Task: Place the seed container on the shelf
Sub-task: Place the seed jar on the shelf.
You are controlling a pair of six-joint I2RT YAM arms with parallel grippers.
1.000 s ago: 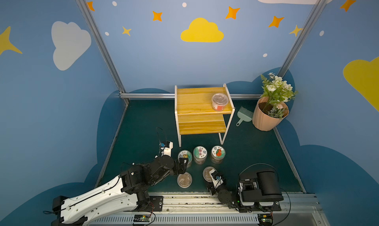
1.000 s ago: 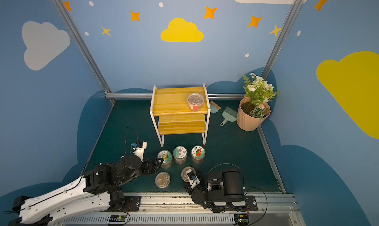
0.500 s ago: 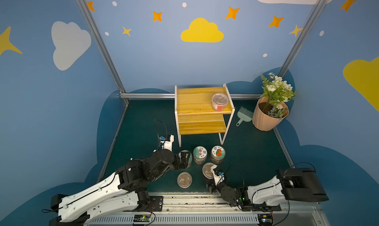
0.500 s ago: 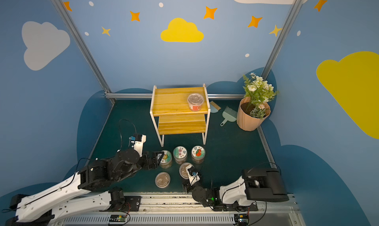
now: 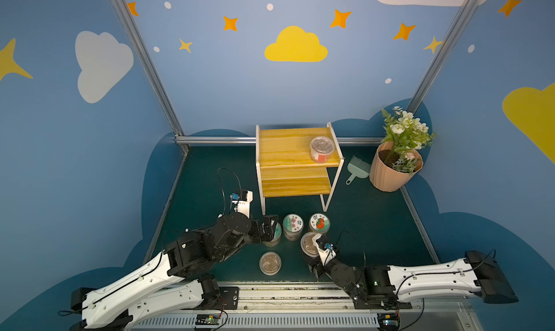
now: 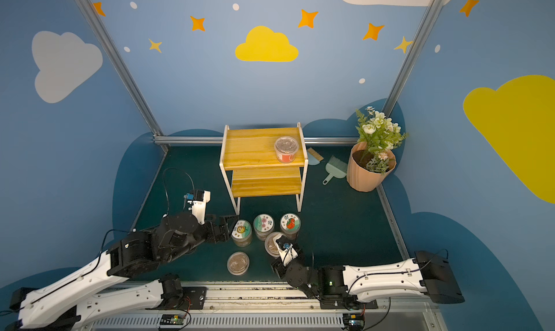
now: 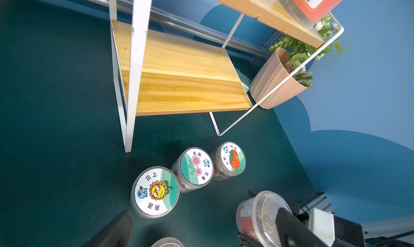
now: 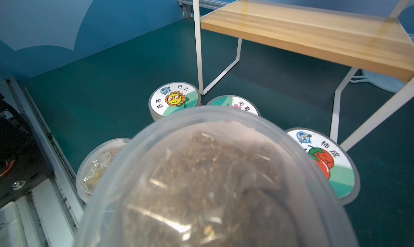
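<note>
Clear plastic with brown seed inside, the seed container [image 5: 307, 242] is clamped between the right fingers [image 5: 317, 248] at the front of the green desk [image 5: 375, 224]. It sits just in front of the flower-lidded jar [image 5: 293, 223] and the tomato-lidded jar [image 5: 319, 223], well short of the shelf [image 5: 288, 152]. Whether its base rests on the desk I cannot tell. The left fingers [image 7: 114, 230] stand wide apart, holding nothing, just beside the sunflower-lidded jar [image 7: 155, 192]. A second clear tub [image 5: 322, 148] stands on the shelf's top plank.
</note>
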